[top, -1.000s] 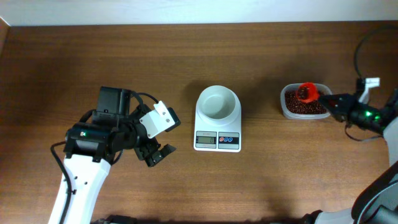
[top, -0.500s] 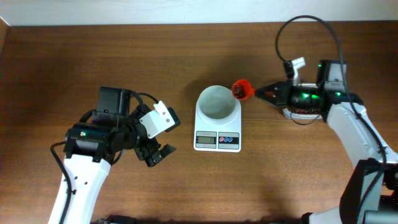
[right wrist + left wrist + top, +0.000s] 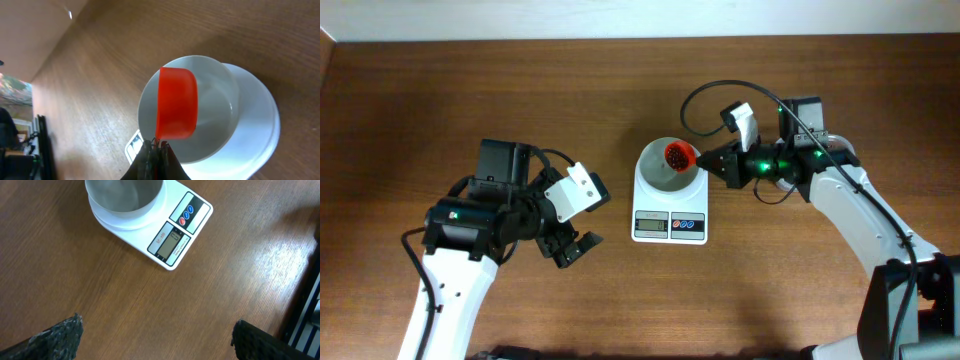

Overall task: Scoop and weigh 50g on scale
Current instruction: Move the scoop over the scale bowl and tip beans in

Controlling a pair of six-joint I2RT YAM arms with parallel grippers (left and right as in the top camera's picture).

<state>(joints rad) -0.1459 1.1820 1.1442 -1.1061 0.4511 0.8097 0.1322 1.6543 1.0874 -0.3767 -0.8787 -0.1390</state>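
**Overhead view.** The scale sits at the centre of the frame and carries a white bowl. The right claw is closed on the handle of a red scoop, holding it over the bowl's right rim. Dark beans show inside the scoop. The left claw, at lower left, is spread open over the worktop, well apart from the scale.

Wood-grain table with a soft sheen — scale smooth white plastic, scoop seemingly glossy red plastic.
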